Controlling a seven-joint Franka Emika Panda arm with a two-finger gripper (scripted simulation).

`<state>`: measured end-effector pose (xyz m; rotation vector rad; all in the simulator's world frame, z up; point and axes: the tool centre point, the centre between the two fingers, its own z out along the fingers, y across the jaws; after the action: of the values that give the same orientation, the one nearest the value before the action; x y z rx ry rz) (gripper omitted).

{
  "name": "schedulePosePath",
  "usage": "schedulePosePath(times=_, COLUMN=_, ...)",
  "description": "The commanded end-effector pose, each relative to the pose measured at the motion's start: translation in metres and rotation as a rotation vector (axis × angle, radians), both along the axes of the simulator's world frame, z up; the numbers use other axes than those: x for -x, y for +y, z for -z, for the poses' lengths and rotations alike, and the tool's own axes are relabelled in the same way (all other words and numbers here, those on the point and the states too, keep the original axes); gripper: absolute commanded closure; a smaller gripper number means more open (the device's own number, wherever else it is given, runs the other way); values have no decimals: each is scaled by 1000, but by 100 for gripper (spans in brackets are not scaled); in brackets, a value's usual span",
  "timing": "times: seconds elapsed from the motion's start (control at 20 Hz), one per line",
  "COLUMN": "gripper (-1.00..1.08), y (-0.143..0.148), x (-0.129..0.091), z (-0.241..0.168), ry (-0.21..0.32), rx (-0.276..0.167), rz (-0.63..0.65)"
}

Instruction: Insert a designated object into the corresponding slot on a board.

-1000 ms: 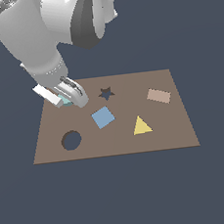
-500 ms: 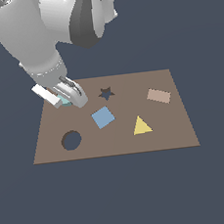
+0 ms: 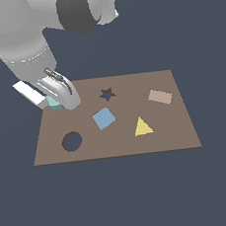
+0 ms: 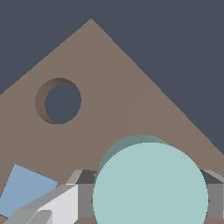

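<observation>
The pale teal disc sits between my gripper's fingers, which press on both of its sides, so the gripper is shut on it. In the exterior view the gripper is over the brown board's far corner on the exterior view's left, and only a sliver of the disc shows beside the hand. The dark round slot lies nearer the front of the board, a short way from the gripper; it also shows in the wrist view as the round slot. Whether the disc rests on the board or hangs just above it I cannot tell.
On the board are a blue square, a yellow triangle, a pink rectangle and a dark star-shaped hole. The big grey arm rises above the board's corner on the exterior view's left.
</observation>
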<state>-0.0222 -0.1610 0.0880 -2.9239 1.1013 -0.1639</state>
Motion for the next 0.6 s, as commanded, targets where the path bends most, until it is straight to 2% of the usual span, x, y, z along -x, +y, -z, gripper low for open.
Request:
schedulePosePath(times=0.0, gripper=108, y=0, x=-3, z=-5, ry=-9, rx=3, rz=-4)
schedulePosePath(times=0.55, gripper=108, y=-4, x=-2, z=3, ry=7, rx=-9, rz=71)
